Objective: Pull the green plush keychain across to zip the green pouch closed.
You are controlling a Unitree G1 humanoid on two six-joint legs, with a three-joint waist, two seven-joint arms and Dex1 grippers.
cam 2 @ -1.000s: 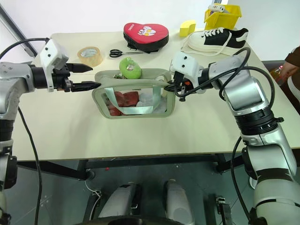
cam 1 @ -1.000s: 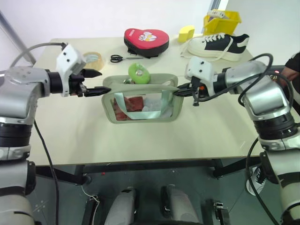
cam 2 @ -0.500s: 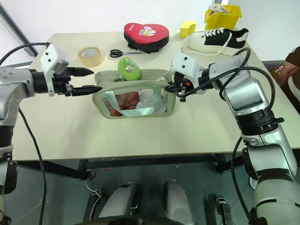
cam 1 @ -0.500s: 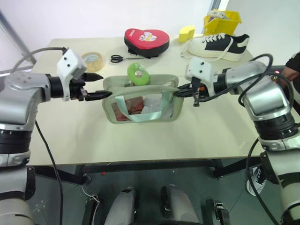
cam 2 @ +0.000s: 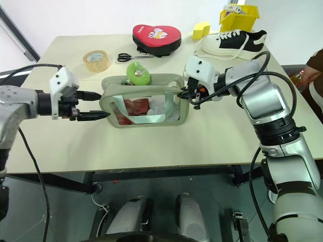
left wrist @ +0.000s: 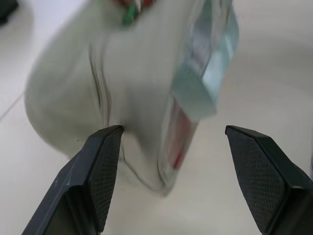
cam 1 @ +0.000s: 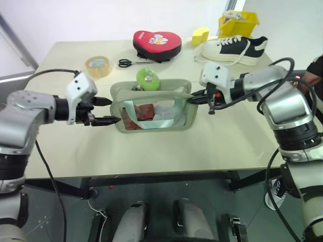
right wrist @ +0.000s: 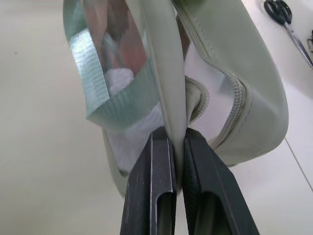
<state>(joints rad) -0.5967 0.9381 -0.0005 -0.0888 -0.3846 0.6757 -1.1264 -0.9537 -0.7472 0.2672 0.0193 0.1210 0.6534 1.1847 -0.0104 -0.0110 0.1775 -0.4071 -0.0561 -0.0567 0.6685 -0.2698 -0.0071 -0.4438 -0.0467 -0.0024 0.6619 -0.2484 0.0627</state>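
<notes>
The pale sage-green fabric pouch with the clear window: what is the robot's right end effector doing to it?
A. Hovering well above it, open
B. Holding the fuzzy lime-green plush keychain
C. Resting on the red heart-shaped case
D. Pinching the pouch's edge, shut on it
D: the right end effector has its two black fingers closed on the edge of the pale sage-green fabric pouch.

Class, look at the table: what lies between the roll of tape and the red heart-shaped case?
In the left eye view, black scissors lie between the tape roll and the red heart case.
</notes>
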